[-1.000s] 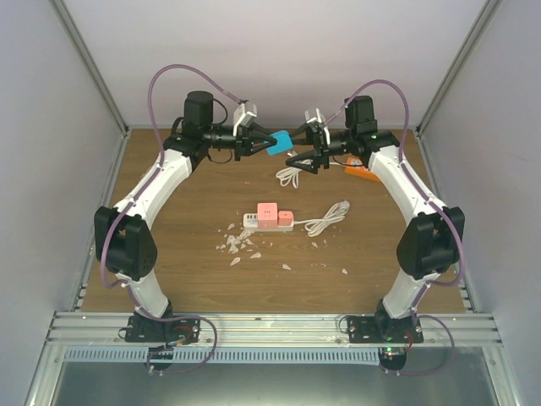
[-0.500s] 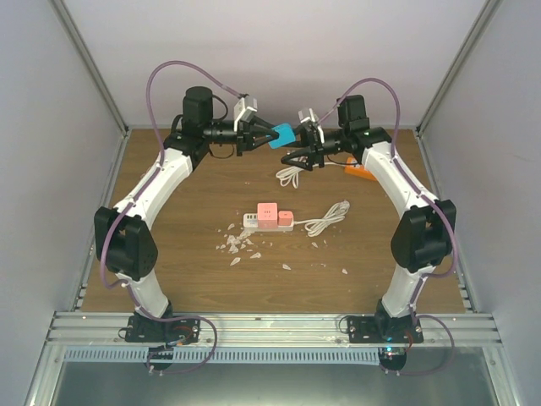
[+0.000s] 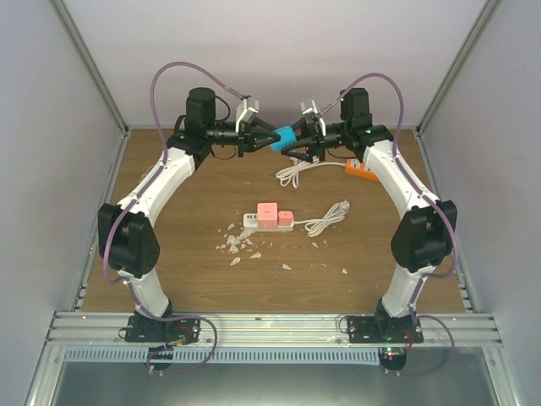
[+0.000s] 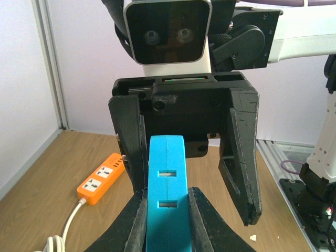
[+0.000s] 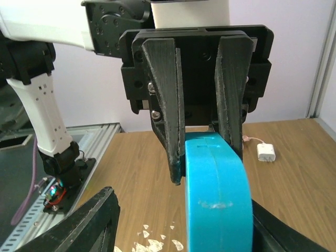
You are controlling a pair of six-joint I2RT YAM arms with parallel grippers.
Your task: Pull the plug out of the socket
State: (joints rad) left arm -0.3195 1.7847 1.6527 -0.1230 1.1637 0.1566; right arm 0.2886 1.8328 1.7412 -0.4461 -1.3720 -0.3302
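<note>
Two arms meet high over the far part of the table, tips facing each other. Between them hangs the blue adapter, well above the wood. The left gripper is clamped on it: in the left wrist view its fingers press both flat sides of the blue body, whose slotted edge faces the camera. The right gripper straddles the other end with its jaws partly spread. One finger lies just beside the adapter and the other stands apart from it with a clear gap, so it has no grip. An orange strip lies at the far right of the table, and a white cable coils just left of it. At the centre sits a white strip carrying pink plugs, with a second white cord to its right. White scraps are scattered near and left of that strip.
</note>
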